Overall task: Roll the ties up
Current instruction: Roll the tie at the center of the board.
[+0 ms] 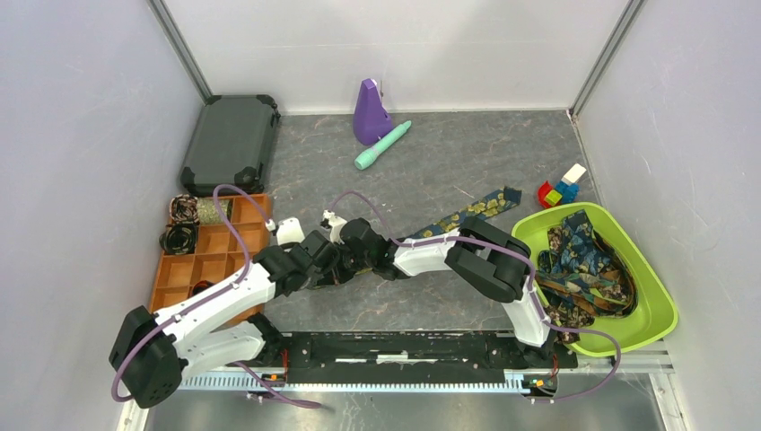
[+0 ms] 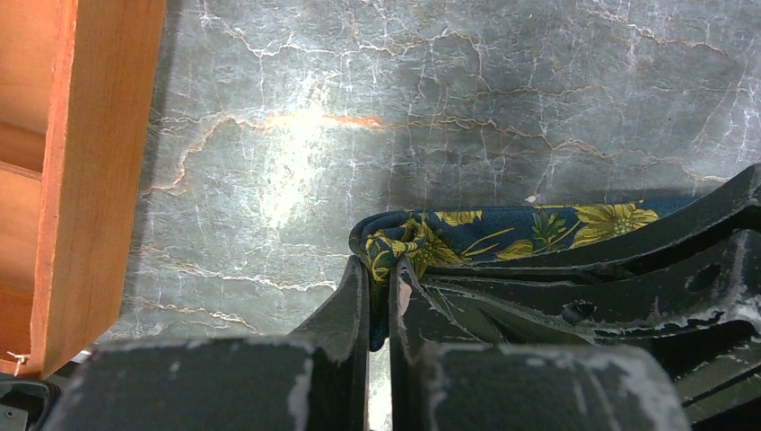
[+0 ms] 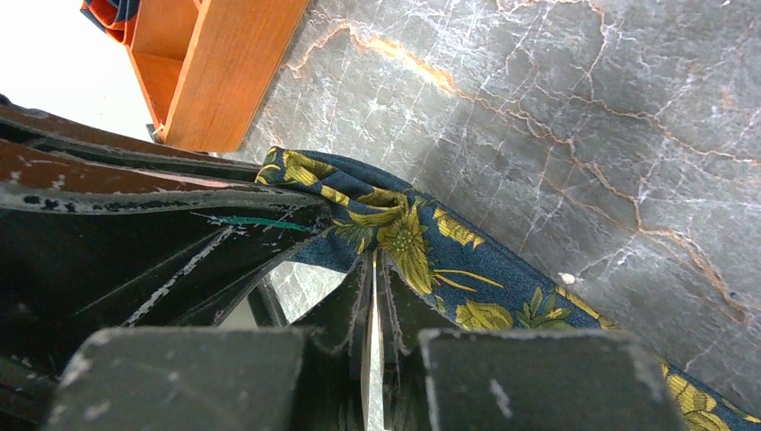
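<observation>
Pinching the folded end of the navy floral tie (image 1: pixel 480 206) just right of the orange tray (image 1: pixel 214 262), we are clamping both the left gripper (image 2: pixel 380 274) and the right gripper (image 3: pixel 374 269) tight on its fabric, while its length is lying diagonally across the table (image 1: pixel 449 153) toward the green bin (image 1: pixel 661 310) of other ties (image 1: pixel 583 260).

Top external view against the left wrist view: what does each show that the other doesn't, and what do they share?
Only top external: the green bin holding loose ties, coiled ties in compartments of the orange tray, the teal pen and the dark case.
Only left wrist: the left gripper shut on the folded end of the navy floral tie, a spot the arms cover from above.
Both: that tie, the tray and the marbled table.
</observation>
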`<state>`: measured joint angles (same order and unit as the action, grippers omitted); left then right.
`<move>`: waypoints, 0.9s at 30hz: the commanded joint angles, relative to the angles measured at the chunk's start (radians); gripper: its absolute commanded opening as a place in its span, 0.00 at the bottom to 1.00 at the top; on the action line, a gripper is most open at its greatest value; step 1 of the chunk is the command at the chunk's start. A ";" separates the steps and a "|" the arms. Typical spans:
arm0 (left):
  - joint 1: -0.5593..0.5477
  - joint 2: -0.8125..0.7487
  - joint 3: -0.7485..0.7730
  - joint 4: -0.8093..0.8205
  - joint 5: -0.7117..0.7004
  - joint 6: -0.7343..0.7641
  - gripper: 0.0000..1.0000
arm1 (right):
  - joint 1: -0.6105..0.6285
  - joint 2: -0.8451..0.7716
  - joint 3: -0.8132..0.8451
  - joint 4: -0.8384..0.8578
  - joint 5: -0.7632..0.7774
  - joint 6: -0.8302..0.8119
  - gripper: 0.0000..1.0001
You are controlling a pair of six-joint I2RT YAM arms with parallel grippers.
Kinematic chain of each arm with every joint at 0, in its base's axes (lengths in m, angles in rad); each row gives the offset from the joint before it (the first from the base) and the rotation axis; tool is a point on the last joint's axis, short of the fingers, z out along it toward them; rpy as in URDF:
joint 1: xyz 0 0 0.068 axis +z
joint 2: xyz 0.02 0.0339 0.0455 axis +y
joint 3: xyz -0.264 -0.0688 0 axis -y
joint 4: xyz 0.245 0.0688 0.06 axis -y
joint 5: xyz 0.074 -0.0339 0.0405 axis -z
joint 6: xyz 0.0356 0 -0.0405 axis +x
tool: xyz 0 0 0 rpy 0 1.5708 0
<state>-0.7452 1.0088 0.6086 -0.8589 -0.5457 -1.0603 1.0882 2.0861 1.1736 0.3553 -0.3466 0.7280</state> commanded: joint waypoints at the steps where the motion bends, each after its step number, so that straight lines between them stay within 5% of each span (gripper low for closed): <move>1: -0.011 0.006 0.036 -0.003 -0.039 0.031 0.02 | 0.001 -0.011 0.011 0.043 -0.006 0.002 0.09; 14: -0.026 0.025 0.047 -0.003 -0.036 0.026 0.02 | 0.008 0.069 0.068 0.118 -0.076 0.042 0.08; 27: -0.086 0.190 0.096 -0.023 -0.086 0.013 0.02 | -0.110 -0.185 -0.199 0.080 -0.070 -0.055 0.09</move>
<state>-0.8028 1.1503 0.6441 -0.8749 -0.5716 -1.0603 1.0161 2.0247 1.0412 0.4240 -0.4084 0.7311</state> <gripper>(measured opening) 0.073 0.090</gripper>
